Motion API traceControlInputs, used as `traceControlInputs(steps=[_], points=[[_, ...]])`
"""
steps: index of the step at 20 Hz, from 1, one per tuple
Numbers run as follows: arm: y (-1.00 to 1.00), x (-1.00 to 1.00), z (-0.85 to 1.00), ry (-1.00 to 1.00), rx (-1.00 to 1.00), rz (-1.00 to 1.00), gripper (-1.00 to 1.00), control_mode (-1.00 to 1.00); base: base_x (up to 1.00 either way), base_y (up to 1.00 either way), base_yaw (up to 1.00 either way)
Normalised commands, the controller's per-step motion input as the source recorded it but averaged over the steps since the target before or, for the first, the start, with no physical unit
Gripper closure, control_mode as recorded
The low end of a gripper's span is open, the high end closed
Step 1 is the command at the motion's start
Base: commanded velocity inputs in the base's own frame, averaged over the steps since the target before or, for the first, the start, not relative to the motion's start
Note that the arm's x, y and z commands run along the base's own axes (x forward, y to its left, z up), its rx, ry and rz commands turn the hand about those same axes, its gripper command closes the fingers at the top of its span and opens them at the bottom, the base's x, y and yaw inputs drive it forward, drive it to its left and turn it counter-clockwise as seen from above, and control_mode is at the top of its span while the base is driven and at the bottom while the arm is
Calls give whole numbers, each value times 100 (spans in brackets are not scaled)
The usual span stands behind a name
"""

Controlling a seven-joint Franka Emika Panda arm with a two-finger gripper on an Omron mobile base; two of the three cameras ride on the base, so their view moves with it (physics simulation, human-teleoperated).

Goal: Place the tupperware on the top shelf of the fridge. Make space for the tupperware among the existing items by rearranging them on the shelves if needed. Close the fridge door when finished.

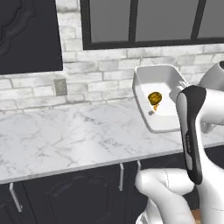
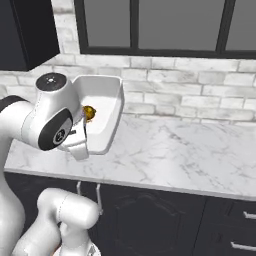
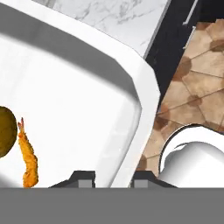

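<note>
The tupperware [image 1: 154, 78] is a white open rectangular tub, held tilted in the air above the marble counter [image 1: 65, 135]. Inside it lie a fried shrimp [image 3: 28, 159] and a round brown piece of food [image 1: 154, 98]. In the hand view my gripper [image 3: 113, 177] is shut on the tub's rim [image 3: 144, 109], one fingertip inside the wall and one outside. From the right base view the tupperware [image 2: 107, 102] hangs just beyond my wrist [image 2: 75, 137], with the food [image 2: 89, 113] near the middle of its floor.
The counter [image 2: 175, 150] runs along a white brick wall under a dark-framed window [image 1: 153, 22]. A dark upper cabinet [image 1: 26, 35] hangs at the left, a wall outlet [image 1: 61, 86] below it. Dark lower cabinets [image 2: 150, 220] line the front. Tiled floor [image 3: 197, 74] lies beneath.
</note>
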Motion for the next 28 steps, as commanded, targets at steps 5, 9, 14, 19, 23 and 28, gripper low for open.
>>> traceControlInputs(steps=[5, 9, 14, 19, 23, 28], points=[[0, 0, 0, 0, 0, 0, 100, 100, -100, -6, -34], [0, 0, 0, 0, 0, 0, 100, 100, -62, 0, -67], [0, 0, 0, 0, 0, 0, 100, 100, -6, -10, -73], [0, 0, 0, 0, 0, 0, 100, 100, 8, -54, -66], [0, 0, 0, 0, 0, 0, 100, 100, 11, -61, -65], [0, 0, 0, 0, 0, 0, 100, 100, 48, -93, -47]])
